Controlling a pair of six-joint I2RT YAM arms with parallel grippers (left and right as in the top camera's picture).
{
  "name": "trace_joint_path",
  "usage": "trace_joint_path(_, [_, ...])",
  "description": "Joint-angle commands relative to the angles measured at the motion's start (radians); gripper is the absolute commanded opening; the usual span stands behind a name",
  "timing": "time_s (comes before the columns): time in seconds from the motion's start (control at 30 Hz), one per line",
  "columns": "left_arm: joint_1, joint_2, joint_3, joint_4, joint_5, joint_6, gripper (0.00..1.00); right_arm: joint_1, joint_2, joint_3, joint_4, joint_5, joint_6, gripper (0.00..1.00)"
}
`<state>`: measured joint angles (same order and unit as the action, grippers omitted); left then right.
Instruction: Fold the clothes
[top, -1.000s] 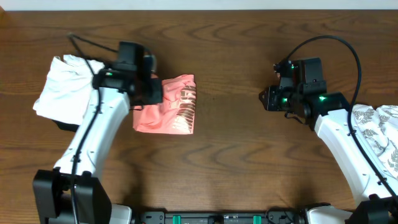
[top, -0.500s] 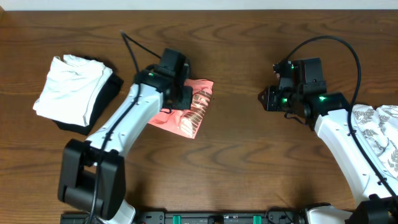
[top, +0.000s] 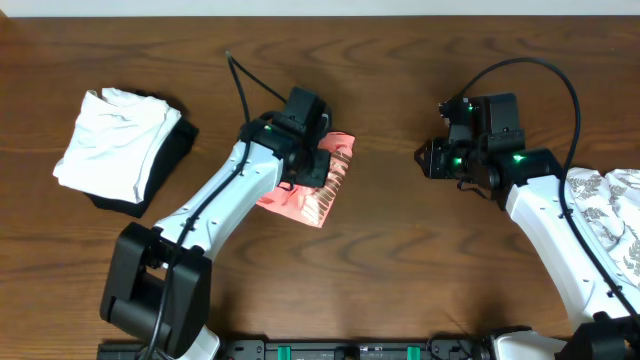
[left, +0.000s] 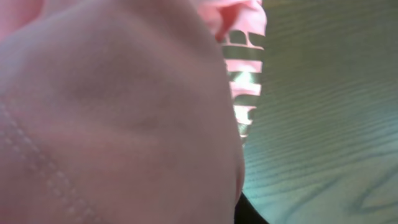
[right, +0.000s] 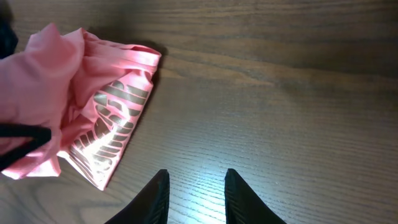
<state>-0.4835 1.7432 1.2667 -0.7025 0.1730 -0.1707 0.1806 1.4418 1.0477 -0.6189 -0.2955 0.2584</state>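
The clothes (top: 312, 198), a folded salmon-pink garment with pale lettering, lie tilted on the wooden table left of centre. My left gripper (top: 320, 163) is opening to let go of their upper edge. In the left wrist view pink fabric (left: 118, 118) fills most of the picture and hides the jaws. My right gripper (right: 196, 190) hovers open over bare wood with nothing between its fingers. It sits to the right of the clothes (right: 93, 109) and faces them, as the overhead view shows (top: 426, 160).
A plain white folded garment (top: 112, 140) rests on a black item (top: 172, 158) at the far left. A white cloth with grey leaf print (top: 608, 215) lies at the right edge, beside my right arm.
My left arm has swung to the right and pulled the pink garment away from the white pile toward the table's middle, turning it askew. The right arm has not moved.
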Motion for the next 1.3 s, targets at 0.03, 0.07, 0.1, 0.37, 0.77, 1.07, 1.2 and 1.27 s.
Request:
trace_joint_path(0.03, [-0.034, -0.003, 0.019, -0.006, -0.009, 0.001, 0.26, -0.003, 0.003, 0.004, 0.005, -0.008, -0.011, 0.28])
trace_joint_path(0.07, [-0.045, -0.003, 0.017, -0.007, -0.009, 0.0, 0.27, -0.003, 0.003, 0.004, 0.006, -0.008, -0.011, 0.28])
trace_joint_path(0.1, [-0.059, -0.003, 0.014, -0.007, -0.008, 0.0, 0.28, -0.003, 0.003, 0.004, 0.008, -0.008, -0.009, 0.28])
trace_joint_path(0.37, [-0.147, -0.003, 0.013, -0.014, -0.009, 0.001, 0.36, -0.004, 0.003, 0.004, 0.027, -0.007, -0.001, 0.29])
trace_joint_path(0.77, [-0.036, -0.113, 0.028, -0.014, -0.152, 0.039, 0.37, -0.005, 0.003, 0.004, 0.024, 0.046, -0.001, 0.3])
trace_joint_path(1.07, [0.136, -0.105, 0.027, 0.073, -0.101, 0.042, 0.36, -0.004, 0.003, 0.004, 0.019, 0.045, 0.0, 0.3])
trace_joint_path(1.2, [0.138, -0.038, 0.027, 0.112, -0.102, 0.042, 0.36, -0.004, 0.003, 0.004, 0.005, 0.045, 0.0, 0.3])
trace_joint_path(1.27, [0.138, 0.005, 0.027, 0.123, -0.101, 0.029, 0.36, -0.004, 0.003, 0.004, -0.001, 0.045, 0.0, 0.3])
